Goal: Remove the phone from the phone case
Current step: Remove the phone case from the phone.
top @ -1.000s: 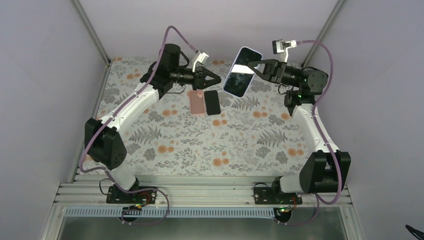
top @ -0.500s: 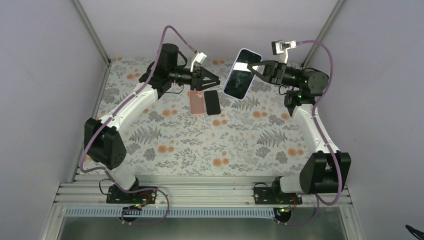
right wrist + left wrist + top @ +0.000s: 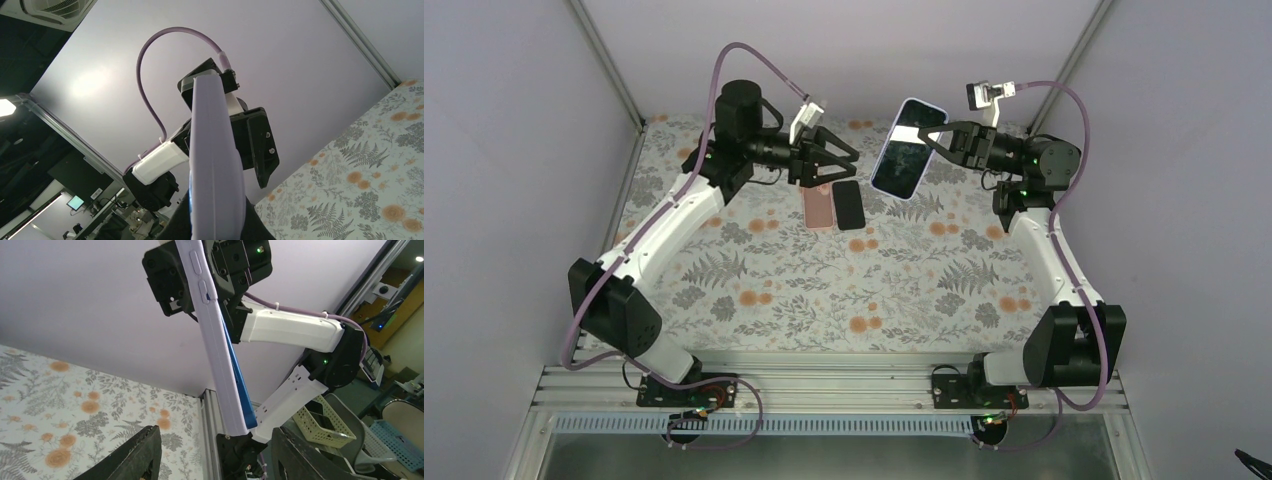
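Observation:
A phone (image 3: 905,150) with a dark screen sits in a lavender phone case (image 3: 921,101), held tilted in the air above the back of the table. My right gripper (image 3: 939,140) is shut on its right edge. In the right wrist view the case (image 3: 215,150) stands edge-on between my gripper's (image 3: 216,227) black fingers. Seen by the left wrist, the blue phone edge (image 3: 241,390) has parted from the case (image 3: 212,335) at the lower end. My left gripper (image 3: 854,165) is open just left of the phone, touching nothing. Its jaws (image 3: 220,460) stand wide, below the case's lower end.
A pink phone case (image 3: 819,206) and a black phone (image 3: 849,204) lie flat side by side on the floral tablecloth (image 3: 824,290), below the left gripper. Grey enclosure walls and metal posts (image 3: 609,65) close in the back and sides.
My left gripper has opened wider, and its arm has swung up and slightly left. The right arm and the cased phone have stayed still.

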Robot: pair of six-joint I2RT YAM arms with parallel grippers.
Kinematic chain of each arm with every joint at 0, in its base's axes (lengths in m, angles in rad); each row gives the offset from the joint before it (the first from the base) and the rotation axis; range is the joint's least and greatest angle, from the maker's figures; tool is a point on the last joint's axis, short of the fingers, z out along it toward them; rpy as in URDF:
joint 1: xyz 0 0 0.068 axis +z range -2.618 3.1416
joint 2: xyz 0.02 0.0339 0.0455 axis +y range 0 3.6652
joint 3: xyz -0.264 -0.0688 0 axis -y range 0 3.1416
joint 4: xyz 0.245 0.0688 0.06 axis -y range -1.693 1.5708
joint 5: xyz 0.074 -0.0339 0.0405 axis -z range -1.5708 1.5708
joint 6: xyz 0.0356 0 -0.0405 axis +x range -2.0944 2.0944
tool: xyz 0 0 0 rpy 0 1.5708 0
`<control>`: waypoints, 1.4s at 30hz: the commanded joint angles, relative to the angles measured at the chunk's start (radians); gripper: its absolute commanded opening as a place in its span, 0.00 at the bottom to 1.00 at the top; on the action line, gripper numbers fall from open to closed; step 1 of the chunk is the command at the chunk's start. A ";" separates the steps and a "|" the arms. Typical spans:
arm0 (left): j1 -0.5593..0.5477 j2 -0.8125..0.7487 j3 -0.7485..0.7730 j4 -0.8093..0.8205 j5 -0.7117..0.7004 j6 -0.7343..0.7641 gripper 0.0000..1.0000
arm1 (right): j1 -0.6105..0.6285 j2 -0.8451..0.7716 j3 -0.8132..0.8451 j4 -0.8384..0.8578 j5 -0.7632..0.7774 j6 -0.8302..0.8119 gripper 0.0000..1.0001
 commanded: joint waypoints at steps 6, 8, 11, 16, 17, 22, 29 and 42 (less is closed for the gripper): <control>-0.053 0.009 -0.018 0.019 0.016 0.002 0.55 | 0.007 -0.033 0.014 0.029 0.044 -0.011 0.04; -0.058 0.014 -0.015 0.019 0.012 0.002 0.55 | 0.008 -0.034 0.013 0.028 0.043 -0.012 0.04; -0.067 0.019 -0.015 0.020 0.006 0.001 0.53 | 0.014 -0.036 0.014 0.028 0.041 -0.009 0.04; -0.068 0.029 -0.018 0.022 -0.002 -0.002 0.49 | 0.018 -0.040 0.014 0.034 0.041 -0.008 0.04; -0.068 0.030 -0.020 0.024 -0.002 -0.005 0.48 | 0.018 -0.039 0.014 0.033 0.040 -0.009 0.04; -0.063 0.039 -0.044 0.071 -0.001 -0.054 0.43 | 0.022 -0.041 0.013 0.044 0.039 -0.004 0.04; -0.053 0.053 -0.056 0.114 0.010 -0.100 0.38 | 0.027 -0.043 0.008 0.061 0.038 0.003 0.04; -0.056 0.048 -0.087 0.226 0.069 -0.188 0.39 | 0.031 -0.041 0.003 0.057 0.038 -0.011 0.04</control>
